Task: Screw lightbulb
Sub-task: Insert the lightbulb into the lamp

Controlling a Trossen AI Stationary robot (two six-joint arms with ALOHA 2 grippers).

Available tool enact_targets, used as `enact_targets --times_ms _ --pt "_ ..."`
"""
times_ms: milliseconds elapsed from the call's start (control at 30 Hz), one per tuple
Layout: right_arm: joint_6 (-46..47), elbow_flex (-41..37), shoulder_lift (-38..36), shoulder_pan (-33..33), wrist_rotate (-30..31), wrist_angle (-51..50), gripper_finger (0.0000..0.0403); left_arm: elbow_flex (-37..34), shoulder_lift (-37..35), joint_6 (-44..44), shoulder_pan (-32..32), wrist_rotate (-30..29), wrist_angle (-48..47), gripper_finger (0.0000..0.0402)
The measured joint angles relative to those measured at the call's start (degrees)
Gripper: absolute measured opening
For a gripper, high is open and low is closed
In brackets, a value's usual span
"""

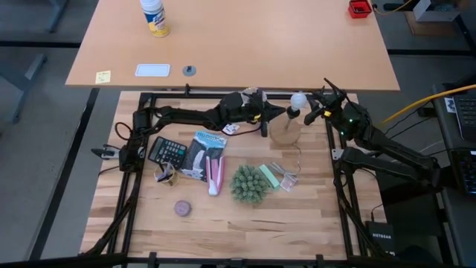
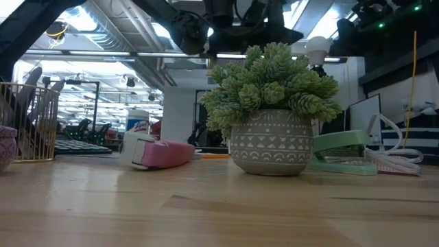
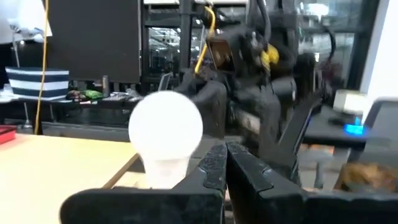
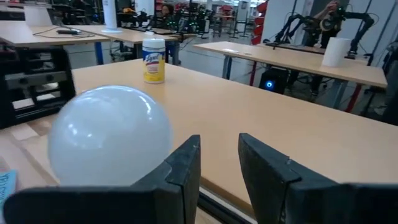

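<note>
Risk, plant: the potted plant (image 1: 249, 184) toward the front edge of the table (image 1: 223, 227) is well apart from the work and unlikely to be struck.
Risk, base: the wooden disc (image 1: 282, 134) near the back right corner may be dragged or tipped if the bulb is turned and the disc is not held down.
Risk, bulb: the lightbulb (image 1: 298, 99) stands over the disc at the back edge; cross-threading is judged likely if it is turned while tilted, and how far it is seated cannot be told.
Risk, right gripper (image 4: 217, 149): its jaws are parted with nothing between them, and the bulb lies just beside one finger; a sideways nudge could knock the bulb off axis.
Risk, left gripper (image 3: 225, 157): its jaws are closed together, close by the bulb; the two arms are crowded, so a collision is possible.
Plant: stiff green tufts in a rounded grey patterned pot.
Table: pale, matte wood grain.
Disc: round, flat, light wood.
Bulb: frosted white, smooth, pear-shaped, probably slippery.
</note>
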Motion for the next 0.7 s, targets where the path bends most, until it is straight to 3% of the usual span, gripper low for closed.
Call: enact_targets --times_ms 267,700 --pt "0.0 0.0 0.0 0.0 -0.9 0.0 0.0113 4.0 1.7 -0.4 0.1 -0.2 -3.9 0.0000" --pt "0.0 0.0 0.2 0.0 -3.0 0.0 0.0113 4.1 1.7 1.7 -0.1 1.3 -4.9 0.0000"
